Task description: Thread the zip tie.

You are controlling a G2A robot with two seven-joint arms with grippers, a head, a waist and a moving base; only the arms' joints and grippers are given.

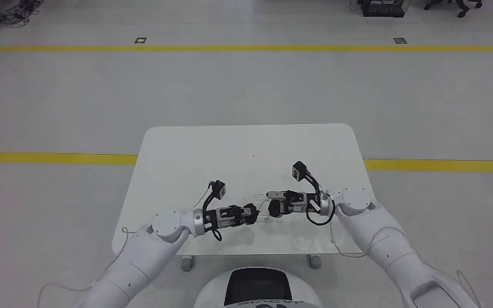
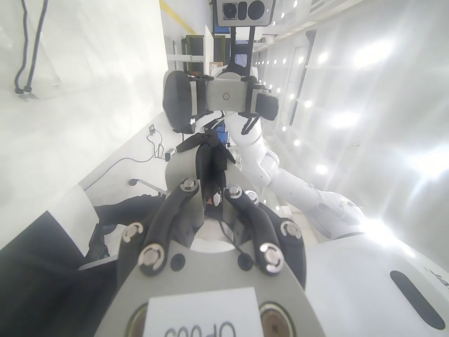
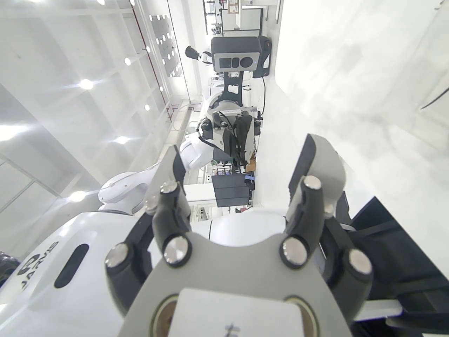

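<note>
Two arms face each other at the lower middle of the top view, apparently posed for threading, the left gripper (image 2: 210, 157) pinched shut, the right gripper (image 3: 245, 152) spread wide, while the zip tie (image 2: 25, 36) lies apart on the table (image 1: 246, 154).

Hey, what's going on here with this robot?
Two robot arms meet over the white table, grippers facing. The left gripper is shut, something dark at its tips. The right gripper is open and empty. A dark ribbed strap, likely the zip tie, lies with clear plastic on the table.
</note>
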